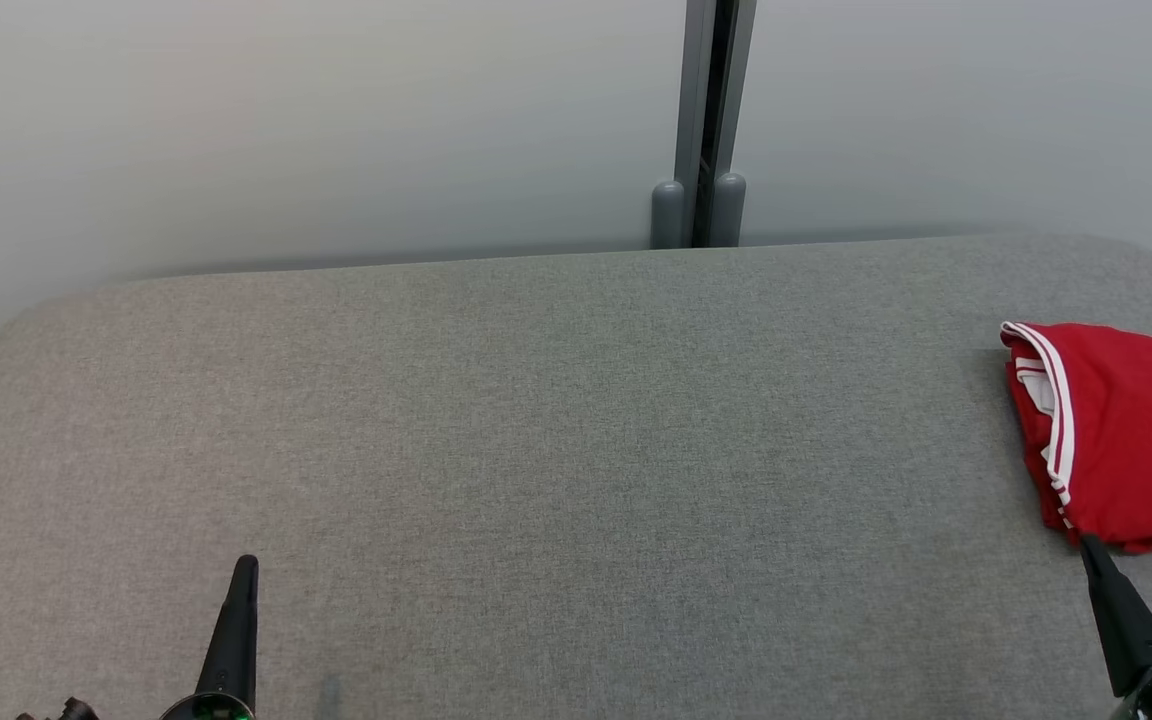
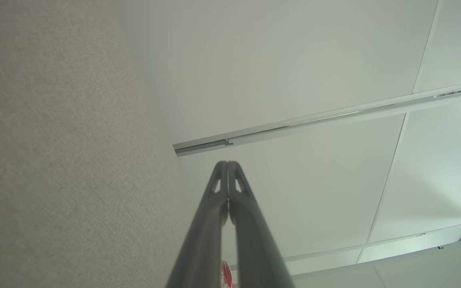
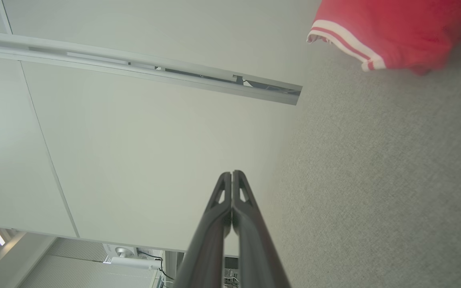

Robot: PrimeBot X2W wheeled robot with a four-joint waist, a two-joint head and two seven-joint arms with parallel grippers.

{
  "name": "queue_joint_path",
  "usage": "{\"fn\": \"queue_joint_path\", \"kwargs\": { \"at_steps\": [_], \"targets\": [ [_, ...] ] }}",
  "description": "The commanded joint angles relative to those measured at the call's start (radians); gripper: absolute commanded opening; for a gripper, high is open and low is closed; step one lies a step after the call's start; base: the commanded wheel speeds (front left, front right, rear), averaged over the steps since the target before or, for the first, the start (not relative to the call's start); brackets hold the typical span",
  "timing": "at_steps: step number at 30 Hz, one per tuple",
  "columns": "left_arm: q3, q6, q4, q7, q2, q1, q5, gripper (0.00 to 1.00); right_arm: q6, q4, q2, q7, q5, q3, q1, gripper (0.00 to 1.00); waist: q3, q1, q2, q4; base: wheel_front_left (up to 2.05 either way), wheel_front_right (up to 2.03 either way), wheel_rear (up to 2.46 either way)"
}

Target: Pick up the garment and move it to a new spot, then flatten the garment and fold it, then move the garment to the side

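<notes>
**Both hands shut and empty, garment at the far right**

My left hand (image 1: 244, 568) hovers at the near left. Its fingers are pressed together along their length with nothing between them. My right hand (image 1: 1086, 545) is closed and empty too. In the head view its tip meets the near corner of the garment (image 1: 1126, 430), but I cannot tell whether it touches. The right wrist view shows the cloth off to one side of the fingers, not between them.

The garment is red with white-striped trim. It lies in loose layers at the right end of the worktop (image 1: 576, 420), partly cut off by the frame. That fits a piece waiting to be picked up as well as one already folded and set aside, and I cannot say which.

The main risk is a stray nudge from the closed right hand. It could slide the layers apart or push the cloth toward the rounded right edge, which I cannot see past. A shallow pinch might catch only the top layer and drag the rest open.

A wall (image 1: 286, 120) and a grey post (image 1: 701, 120) stand behind the worktop, well apart from the garment. Nothing lies between the hands and the garment.
</notes>
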State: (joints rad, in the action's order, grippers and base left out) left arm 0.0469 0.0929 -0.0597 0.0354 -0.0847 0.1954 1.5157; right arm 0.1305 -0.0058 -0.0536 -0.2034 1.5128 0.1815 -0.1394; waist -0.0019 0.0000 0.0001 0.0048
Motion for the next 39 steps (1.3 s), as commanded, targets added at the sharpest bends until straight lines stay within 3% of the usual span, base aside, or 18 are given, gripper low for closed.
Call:
{"fn": "queue_joint_path", "kwargs": {
  "at_steps": [1, 20, 39],
  "targets": [
    [-0.011, 0.011, -0.010, -0.005, 0.000, -0.001, 0.021, 0.00, 0.000, 0.002, -0.005, -0.007, 0.026, 0.004, -0.008, 0.00, 0.000, 0.0000, -0.0001, 0.000, 0.00, 0.00, 0.00],
    [-0.038, 0.042, -0.016, -0.023, 0.030, 0.019, 0.115, 0.00, 0.000, 0.004, -0.004, -0.030, 0.151, 0.018, -0.013, 0.00, 0.004, 0.0000, -0.0001, -0.005, 0.00, 0.00, 0.00],
    [-0.040, 0.043, -0.015, -0.023, 0.032, 0.019, 0.111, 0.00, 0.000, 0.004, -0.001, -0.033, 0.143, 0.020, -0.012, 0.00, 0.004, 0.0000, -0.0001, -0.005, 0.00, 0.00, 0.00]
  ]
}}
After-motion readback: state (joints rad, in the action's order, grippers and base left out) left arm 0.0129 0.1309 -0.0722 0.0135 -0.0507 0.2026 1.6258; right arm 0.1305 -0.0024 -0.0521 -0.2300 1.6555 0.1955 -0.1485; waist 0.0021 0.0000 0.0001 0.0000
